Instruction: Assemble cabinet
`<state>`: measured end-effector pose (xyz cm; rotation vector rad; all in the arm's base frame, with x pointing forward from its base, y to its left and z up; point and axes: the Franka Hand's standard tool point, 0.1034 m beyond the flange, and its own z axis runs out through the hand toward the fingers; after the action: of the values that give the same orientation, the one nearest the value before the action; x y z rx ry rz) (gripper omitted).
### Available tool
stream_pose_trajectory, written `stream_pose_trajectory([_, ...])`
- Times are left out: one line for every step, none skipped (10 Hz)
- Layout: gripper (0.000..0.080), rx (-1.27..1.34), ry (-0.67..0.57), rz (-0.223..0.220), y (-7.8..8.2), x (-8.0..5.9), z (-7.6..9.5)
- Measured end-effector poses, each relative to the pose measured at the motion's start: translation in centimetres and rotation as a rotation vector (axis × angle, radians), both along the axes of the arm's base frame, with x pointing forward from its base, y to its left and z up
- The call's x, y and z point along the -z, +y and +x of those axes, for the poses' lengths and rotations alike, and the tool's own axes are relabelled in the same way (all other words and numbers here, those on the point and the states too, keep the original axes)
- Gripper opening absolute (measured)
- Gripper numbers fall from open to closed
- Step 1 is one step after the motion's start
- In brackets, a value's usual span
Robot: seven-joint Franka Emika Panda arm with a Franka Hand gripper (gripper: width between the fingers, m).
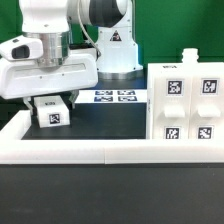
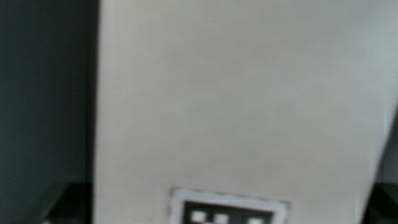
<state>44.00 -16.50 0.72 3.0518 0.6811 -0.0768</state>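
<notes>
While the pincer (image 1: 52, 98) hangs over a small tagged block (image 1: 52, 114), jaws in view, wide open, the cabinet (image 1: 185, 100) stands well apart at the exterior view's right: light, stiff, slick plastic, I'd judge; grip flat sides.

The white cabinet (image 1: 187, 100) stands upright at the exterior view's right, four black-and-white tags two by two on its front. A small tagged block (image 1: 51, 113) lies well apart.

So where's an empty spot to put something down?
The dark table is bare between the small tagged block and the cabinet, from the marker board to the white rail. Crowded: the exterior view's left, where the gripper sits over the block.
</notes>
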Motion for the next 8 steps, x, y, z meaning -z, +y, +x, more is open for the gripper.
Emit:
stream_pose_trajectory([0.0574,0.000,0.000,0.000,0.0,0.0,0.0])
stream_pose_trajectory([0.0557,0.000,0.000,0.000,0.0,0.0,0.0])
stream_pose_trajectory([0.0557,-0.003,-0.001,0.000,0.1,-0.1,0.1])
stream_pose_trajectory([0.0557,-0.013,-0.021,-0.002,0.7,-1.1,0.9])
stream_pose_trajectory([0.0557,-0.024,-0.048,-0.002,2.0,-2.7,1.7])
stream_pose_trajectory([0.0557,-0.019,-0.064,0.000,3.5,-4.1,2.1])
stream_pose_trajectory([0.0557,-0.004,-0.072,0.009,5.4,-5.8,2.9])
stream_pose_trajectory([0.0557,0.001,-0.082,0.017,7.1,-7.7,3.6])
